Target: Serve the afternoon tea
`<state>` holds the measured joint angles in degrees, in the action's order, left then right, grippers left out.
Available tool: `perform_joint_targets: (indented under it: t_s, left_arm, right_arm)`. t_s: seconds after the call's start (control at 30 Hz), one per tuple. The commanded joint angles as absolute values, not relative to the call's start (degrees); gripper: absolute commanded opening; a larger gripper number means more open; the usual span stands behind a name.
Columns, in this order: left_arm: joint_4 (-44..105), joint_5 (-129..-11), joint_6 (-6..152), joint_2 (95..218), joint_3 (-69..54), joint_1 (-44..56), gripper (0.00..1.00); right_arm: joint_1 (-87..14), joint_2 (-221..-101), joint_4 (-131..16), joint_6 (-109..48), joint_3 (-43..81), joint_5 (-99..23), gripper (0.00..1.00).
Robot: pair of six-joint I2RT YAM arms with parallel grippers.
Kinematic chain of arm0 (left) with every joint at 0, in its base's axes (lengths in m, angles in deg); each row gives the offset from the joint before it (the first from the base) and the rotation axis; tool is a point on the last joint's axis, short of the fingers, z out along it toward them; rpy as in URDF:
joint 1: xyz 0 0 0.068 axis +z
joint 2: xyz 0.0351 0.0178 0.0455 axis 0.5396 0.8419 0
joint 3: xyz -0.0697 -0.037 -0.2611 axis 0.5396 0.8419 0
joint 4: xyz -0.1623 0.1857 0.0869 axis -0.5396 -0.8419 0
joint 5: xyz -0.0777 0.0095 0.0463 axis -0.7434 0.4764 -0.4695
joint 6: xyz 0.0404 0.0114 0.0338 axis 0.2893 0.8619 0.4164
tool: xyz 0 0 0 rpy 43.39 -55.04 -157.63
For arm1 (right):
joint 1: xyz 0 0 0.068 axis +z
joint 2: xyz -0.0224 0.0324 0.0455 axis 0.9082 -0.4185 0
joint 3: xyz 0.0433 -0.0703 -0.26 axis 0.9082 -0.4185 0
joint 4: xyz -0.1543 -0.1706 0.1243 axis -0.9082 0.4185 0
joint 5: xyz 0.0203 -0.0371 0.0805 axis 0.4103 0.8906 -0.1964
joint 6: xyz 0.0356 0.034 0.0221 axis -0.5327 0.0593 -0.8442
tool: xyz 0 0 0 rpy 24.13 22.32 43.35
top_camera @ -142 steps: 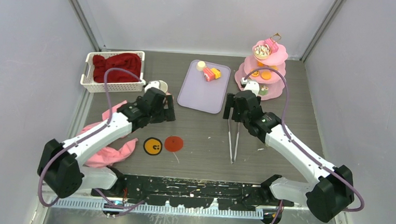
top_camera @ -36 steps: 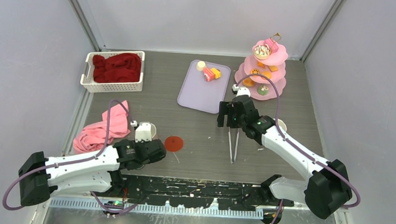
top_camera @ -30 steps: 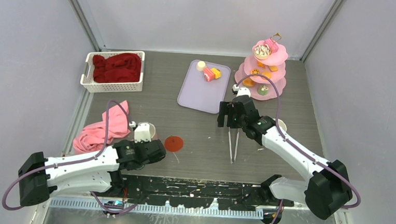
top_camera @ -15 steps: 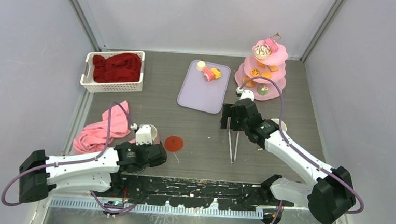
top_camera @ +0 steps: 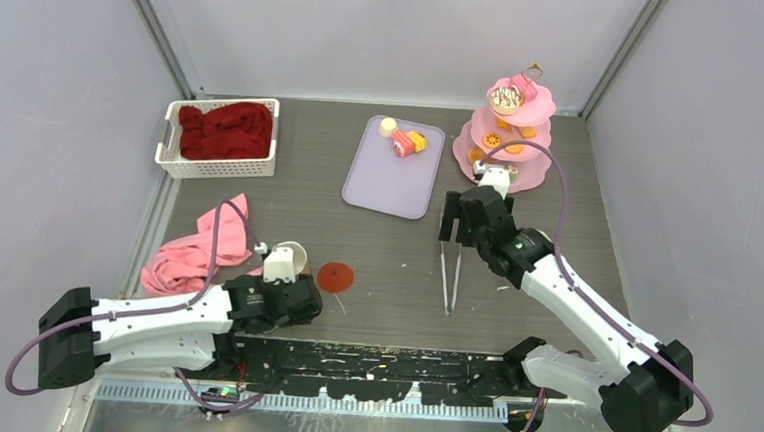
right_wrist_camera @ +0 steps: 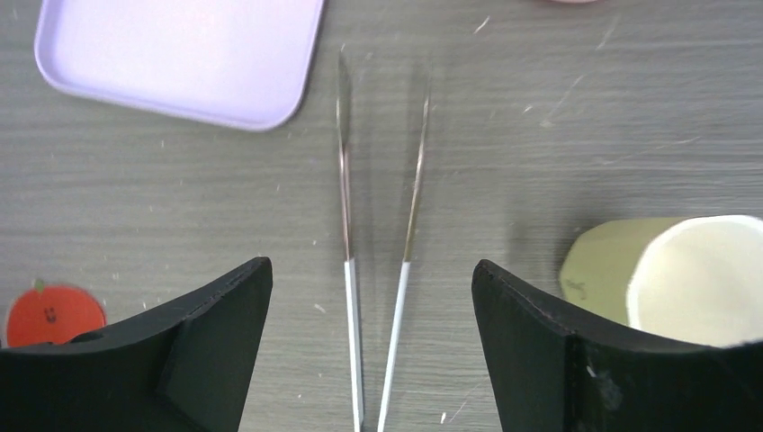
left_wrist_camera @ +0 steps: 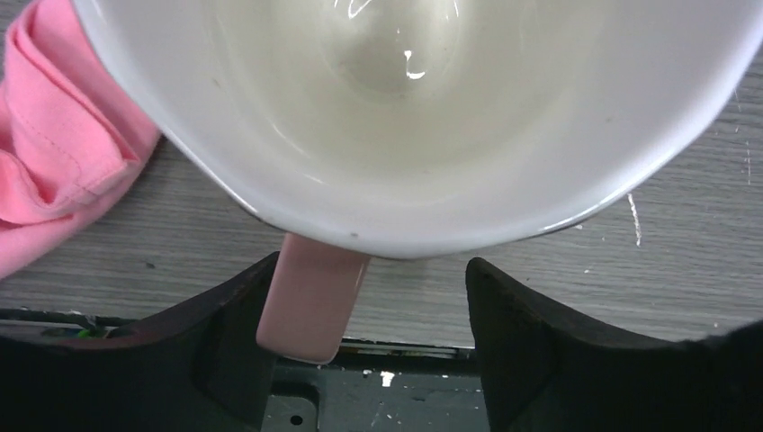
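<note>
Cream mug upright on the table's near left, just beside pink cloth.
Left gripper low at its side, fingers apart, pink handle between them, nearer one finger, not clamped. Right gripper spread wide above tweezers, gripping nothing; second mug just beside. Toy cakes on lilac tray, more on pink tiered stand.

1. No words, brand names or numbers can be read in any view.
2. The mug has a tiny dark mark on its green side. It sits just above the right gripper's finger on the right of the wrist view. The mark is too small to read.
3. The red round mat, just beside the other finger, has tiny dark dots. They are too small to read.
</note>
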<state>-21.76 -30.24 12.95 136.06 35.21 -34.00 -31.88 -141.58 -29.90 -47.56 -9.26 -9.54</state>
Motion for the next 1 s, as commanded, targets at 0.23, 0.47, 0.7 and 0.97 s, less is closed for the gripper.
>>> perform_joint_targets:
  t_s: [0.23,0.47,0.7,0.97]
  left_arm:
    - [-32.65,-33.60,13.05,128.35,30.08,-34.24,0.87]
    - [-42.13,-29.01,13.60,118.68,21.74,-34.23,0.87]
    - [-44.72,-22.92,23.14,120.68,10.30,-34.19,0.93]
    - [-23.47,-21.97,44.96,128.10,4.54,-34.24,0.97]
  right_arm:
    - [-31.90,-136.56,-14.18,-55.11,0.99,14.33,1.00]
    - [-32.49,-134.89,-3.39,-61.42,4.08,12.09,1.00]
    - [-39.32,-130.44,1.71,-66.47,3.41,6.40,1.00]
    - [-50.93,-129.04,-2.43,-61.53,-4.04,-10.61,1.00]
